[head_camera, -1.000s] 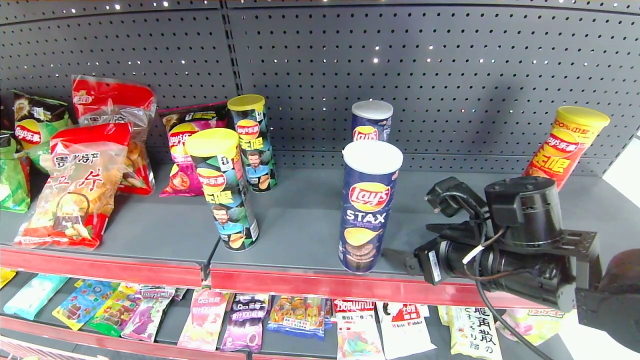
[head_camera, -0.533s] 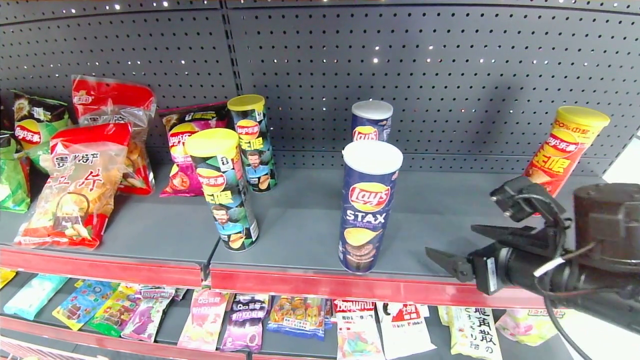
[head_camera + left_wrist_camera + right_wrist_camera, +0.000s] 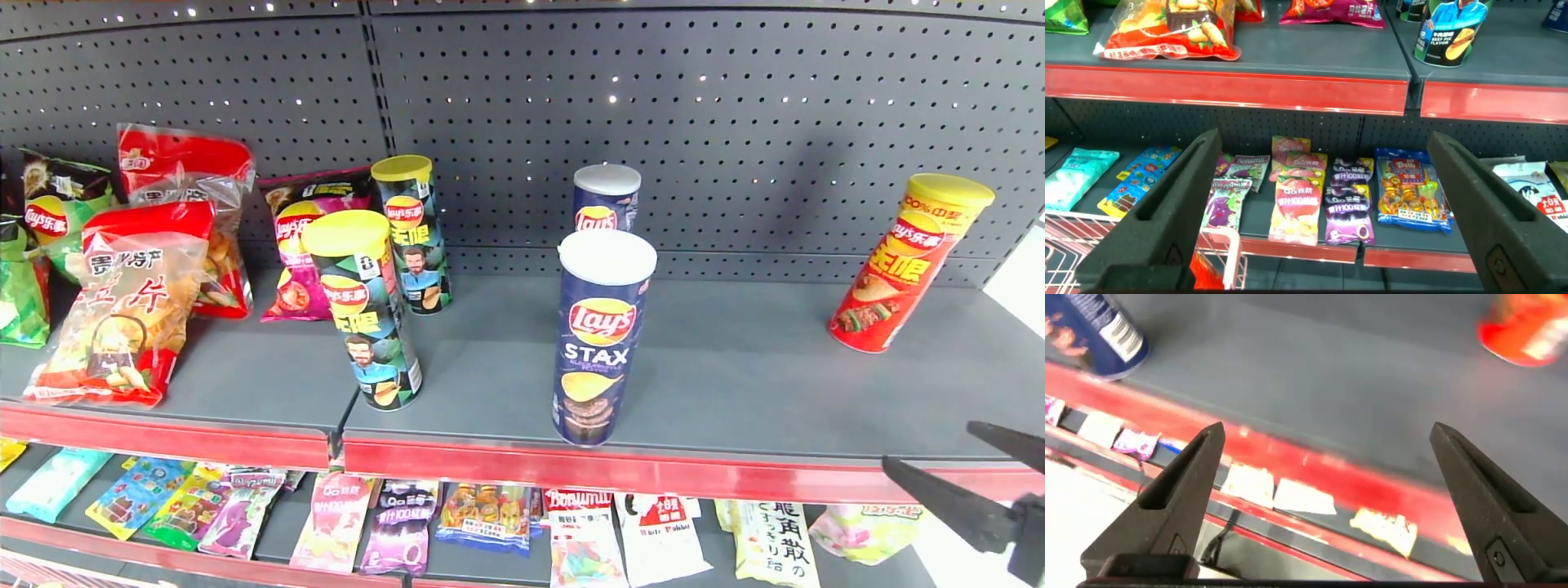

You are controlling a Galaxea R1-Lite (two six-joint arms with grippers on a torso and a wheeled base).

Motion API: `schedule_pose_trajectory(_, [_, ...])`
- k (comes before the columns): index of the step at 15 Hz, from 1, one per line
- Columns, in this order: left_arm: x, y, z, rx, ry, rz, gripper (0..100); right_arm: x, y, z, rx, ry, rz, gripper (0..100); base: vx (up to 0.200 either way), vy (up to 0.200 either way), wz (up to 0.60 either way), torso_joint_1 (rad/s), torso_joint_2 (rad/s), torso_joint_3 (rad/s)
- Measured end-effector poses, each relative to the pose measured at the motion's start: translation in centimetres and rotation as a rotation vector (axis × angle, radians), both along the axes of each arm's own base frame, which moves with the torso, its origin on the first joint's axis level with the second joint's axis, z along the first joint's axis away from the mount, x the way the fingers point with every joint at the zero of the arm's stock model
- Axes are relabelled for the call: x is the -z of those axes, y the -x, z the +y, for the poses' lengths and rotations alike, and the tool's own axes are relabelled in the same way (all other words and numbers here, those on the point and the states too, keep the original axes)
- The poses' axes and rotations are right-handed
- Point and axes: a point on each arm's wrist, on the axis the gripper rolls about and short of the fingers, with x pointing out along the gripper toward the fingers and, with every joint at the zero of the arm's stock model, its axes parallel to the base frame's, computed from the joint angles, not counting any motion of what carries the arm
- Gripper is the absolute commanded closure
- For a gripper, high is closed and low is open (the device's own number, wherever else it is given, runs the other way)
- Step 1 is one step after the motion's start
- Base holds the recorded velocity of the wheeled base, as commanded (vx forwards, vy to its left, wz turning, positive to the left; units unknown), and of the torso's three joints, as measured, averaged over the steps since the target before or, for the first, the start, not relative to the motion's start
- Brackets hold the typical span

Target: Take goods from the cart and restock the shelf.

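1. Right gripper (image 3: 928, 443): low at the right front of the shelf (image 3: 735, 367), just off its red front lip (image 3: 571, 469). Fingers spread wide, nothing between them.
2. Left gripper (image 3: 1323, 135): sits below the stocked level, facing the lower shelf's sachets (image 3: 1343, 208). Fingers also wide and empty.
3. Stock near the right fingers:
   - The blue can (image 3: 602, 343) is upright at the front edge, off to the robot's left and well apart from the fingers.
   - The red can (image 3: 902, 269) is at the right rear against the pegboard, farther back.
   - Bare grey shelf lies between the two cans.
4. Cart (image 3: 1078, 219): a stretch of white wire rim and a red bar lie close by the left gripper, lower than the sachet shelf. Its contents cannot be made out.
5. Judgement: with both grippers empty, the step in hand is a fetch from the cart.
   - The cart lies low and close to the left fingers, so the left arm looks the nearer one.
   - The right arm is up at shelf height, so it would have to come down and away from the lip.
   - The long axis of the next item cannot be told yet.
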Motion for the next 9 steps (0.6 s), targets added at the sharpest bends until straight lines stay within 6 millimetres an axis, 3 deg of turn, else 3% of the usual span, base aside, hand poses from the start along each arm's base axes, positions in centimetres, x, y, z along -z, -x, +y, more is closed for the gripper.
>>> schedule_pose_trajectory(3, [0.0,0.0,0.0,0.001,0.0,0.0,0,0.6,5.0,-1.1,0.111,0.0,-0.094,0,0.0,0.0,0.0,0.0,0.0,0.0])
schedule_pose_trajectory(6, [0.0,0.0,0.0,0.0,0.0,0.0,0,2.6,8.9,-0.9,0.22,0.016,-0.229,0,0.0,0.0,0.0,0.0,0.0,0.0])
schedule_pose_trajectory(9, [0.0,0.0,0.0,0.0,0.0,0.0,0,6.3,10.1,-0.7,0.283,0.018,-0.256,0,0.0,0.0,0.0,0.0,0.0,0.0])
